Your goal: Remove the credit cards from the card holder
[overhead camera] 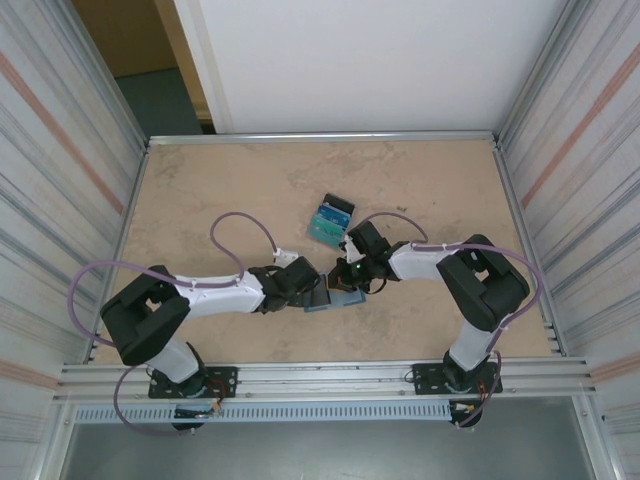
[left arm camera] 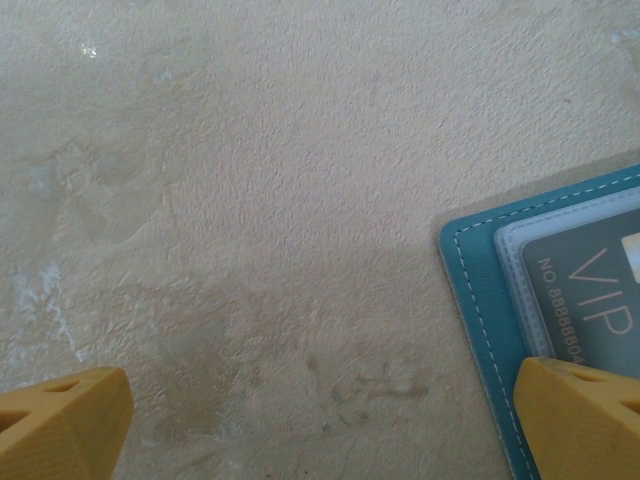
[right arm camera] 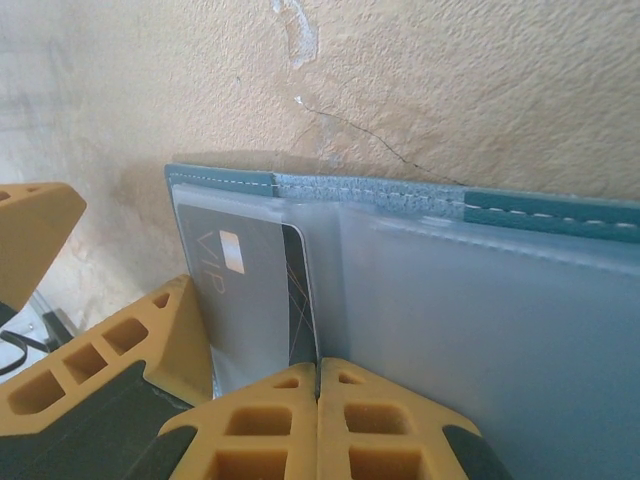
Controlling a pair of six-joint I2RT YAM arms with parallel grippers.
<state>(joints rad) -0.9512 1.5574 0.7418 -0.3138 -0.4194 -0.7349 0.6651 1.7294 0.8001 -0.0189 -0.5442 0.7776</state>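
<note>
At the fold of the open card holder [right arm camera: 480, 330], the right gripper [right arm camera: 318, 395] has its fingers pressed together against the near edge of a dark VIP credit card [right arm camera: 250, 290] in the left pocket; whether they pinch it I cannot tell. The left gripper [left arm camera: 320, 420] is spread wide, with one fingertip [left arm camera: 580, 415] on the holder's corner and the other over bare table [left arm camera: 250, 200]. Farther back, a small clear tray [overhead camera: 338, 205] holds teal cards [overhead camera: 325, 228].

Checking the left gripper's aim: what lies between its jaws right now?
In the left wrist view, mostly bare table; a corner of the card holder, VIP card pocketed inside, reaches one finger.
</note>
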